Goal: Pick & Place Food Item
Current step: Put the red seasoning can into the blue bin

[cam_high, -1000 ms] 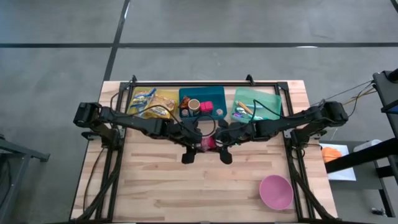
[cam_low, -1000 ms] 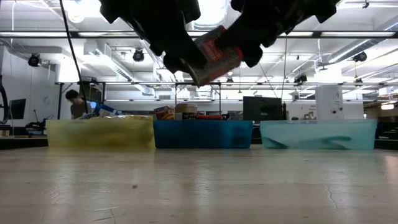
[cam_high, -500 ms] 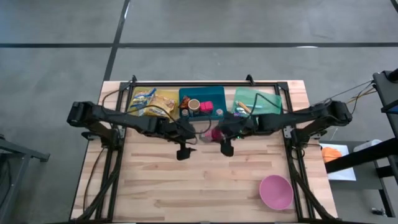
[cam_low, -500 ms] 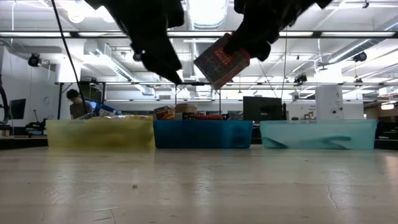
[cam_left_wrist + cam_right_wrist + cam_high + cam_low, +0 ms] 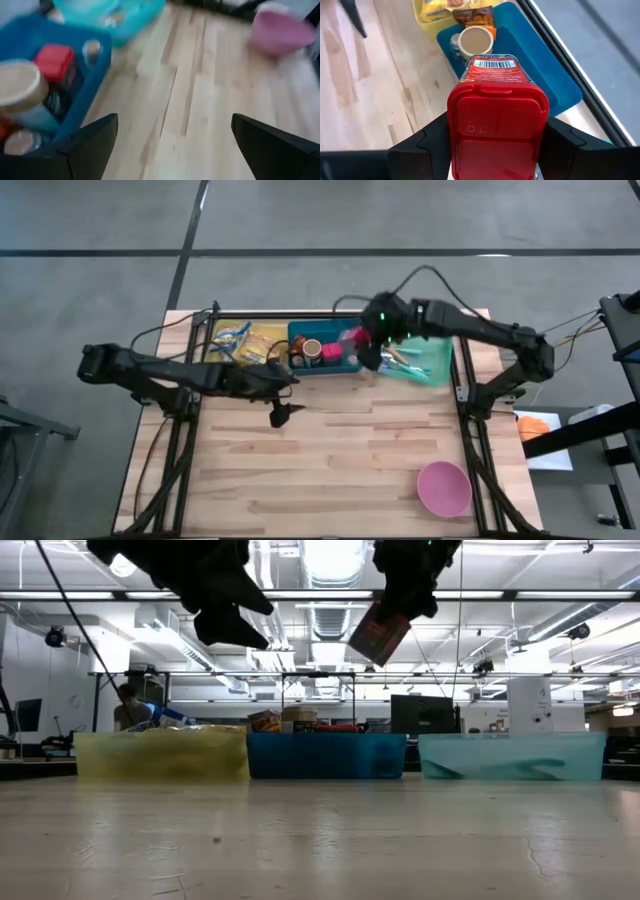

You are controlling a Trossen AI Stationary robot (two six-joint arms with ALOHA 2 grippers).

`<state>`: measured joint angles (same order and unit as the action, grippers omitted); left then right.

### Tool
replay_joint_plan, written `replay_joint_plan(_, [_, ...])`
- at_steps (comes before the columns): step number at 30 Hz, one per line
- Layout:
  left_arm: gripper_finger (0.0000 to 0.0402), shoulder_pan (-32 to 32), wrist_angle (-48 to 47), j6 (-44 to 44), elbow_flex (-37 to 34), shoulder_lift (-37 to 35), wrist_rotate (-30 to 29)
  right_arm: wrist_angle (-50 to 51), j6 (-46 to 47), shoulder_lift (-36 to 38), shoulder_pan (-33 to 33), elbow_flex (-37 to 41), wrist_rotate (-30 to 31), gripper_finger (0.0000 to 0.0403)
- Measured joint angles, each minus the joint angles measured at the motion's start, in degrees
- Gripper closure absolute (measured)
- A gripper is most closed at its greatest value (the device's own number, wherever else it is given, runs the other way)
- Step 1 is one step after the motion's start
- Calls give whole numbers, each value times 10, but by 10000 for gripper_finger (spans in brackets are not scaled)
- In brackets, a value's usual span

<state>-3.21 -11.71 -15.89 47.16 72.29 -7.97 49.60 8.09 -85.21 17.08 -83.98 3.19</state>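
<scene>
A red-lidded food container (image 5: 495, 100) with a barcode label hangs high over the right end of the blue bin (image 5: 325, 345), with my right gripper (image 5: 362, 350) shut on it. In the low view the container (image 5: 378, 632) is tilted, well above the bins. My left gripper (image 5: 283, 395) is over the bare table just in front of the blue bin. It is open, and the left wrist view shows its fingers wide apart with nothing between them (image 5: 172, 145). My right gripper pinches the red container between its two fingers (image 5: 427, 142), one on each side of the lid end (image 5: 454, 125). The fingers slant downward from above. The container is lifted clear and tilted, its lid toward the wrist and its labelled end (image 5: 492, 67) pointing away.
Three bins stand in a row along the far edge: a yellow one with packets (image 5: 245, 345), the blue one with cans and jars, and a teal one with utensils (image 5: 415, 355). A pink bowl (image 5: 443, 488) sits near the front right corner. Bare wood lies between.
My left gripper has let go of the red container, opened wide, and drawn back toward the table's left. My right gripper has kept hold and carried the container up and toward the far edge, from mid-table to over the blue bin's right end.
</scene>
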Motion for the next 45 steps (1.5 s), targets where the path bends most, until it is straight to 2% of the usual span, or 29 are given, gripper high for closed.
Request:
replay_joint_plan(2, [5, 2, 54, 7, -32, -19, 0, 11, -8, -13, 32, -14, -31, 193])
replay_joint_plan(6, [5, 14, 103, 8, -75, -47, 8, 31, -14, -50, 82, -45, -38, 193])
replay_joint_plan(12, [5, 22, 79, 4, -83, -68, 11, 74, -25, -154, 123, -115, -36, 193])
replay_joint_plan(22, [5, 22, 44, 54, -93, -86, 16, 179, -32, -312, 148, -304, -30, 193])
replay_joint_plan(29, [5, 23, 47, 80, -126, -148, 15, 251, -40, -389, 149, -394, -31, 193])
replay_joint_plan(37, [5, 23, 59, 85, -183, -242, 15, 256, -53, -413, 156, -399, -33, 193])
replay_joint_plan(45, [5, 23, 59, 70, -211, -285, 16, 247, -52, -411, 155, -360, -37, 193])
